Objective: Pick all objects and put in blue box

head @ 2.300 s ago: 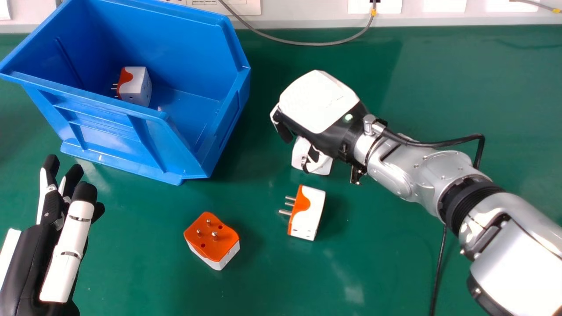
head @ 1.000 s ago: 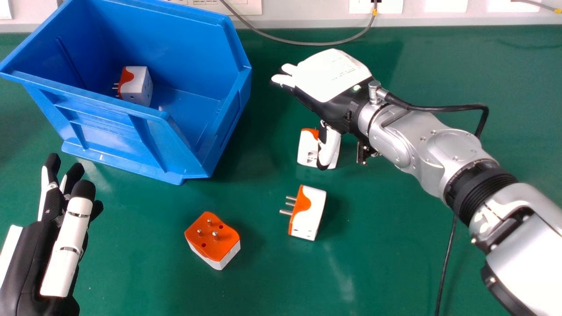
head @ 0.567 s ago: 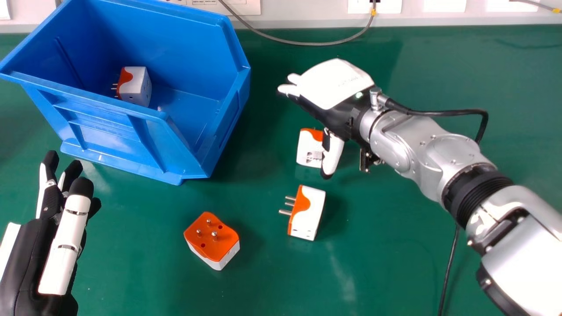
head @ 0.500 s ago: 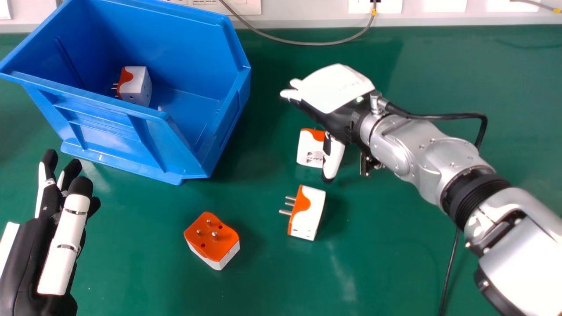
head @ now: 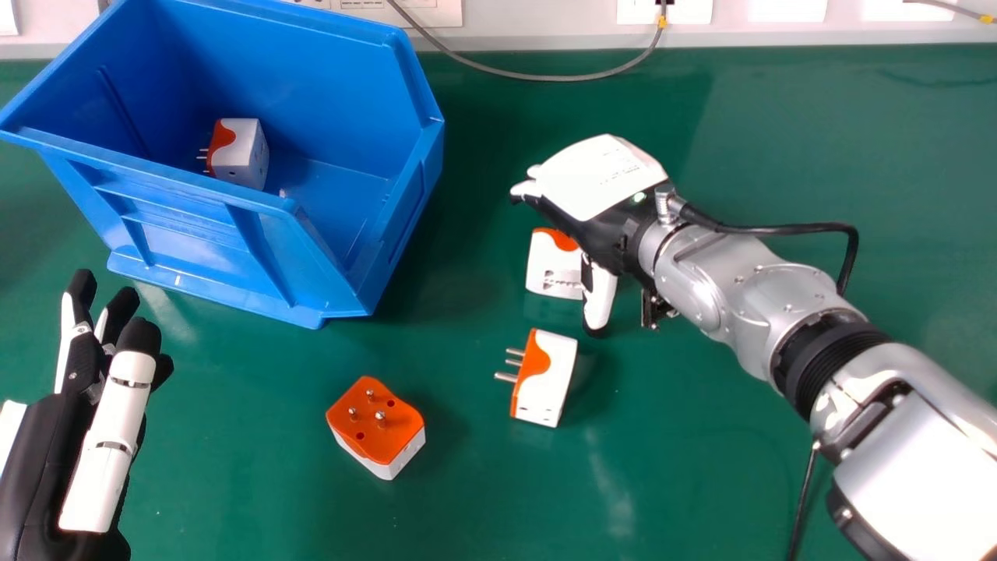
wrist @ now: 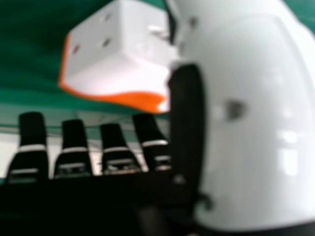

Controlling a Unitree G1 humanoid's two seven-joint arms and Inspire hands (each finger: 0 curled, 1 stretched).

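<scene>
Where the right hand [head: 598,178] hovers (uncurled), adapters [head: 550,263] sit.

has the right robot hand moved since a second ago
Yes. In the head view, the right robot hand has moved away from the wall, toward the robot, and slightly farther right of the blue box.
</scene>
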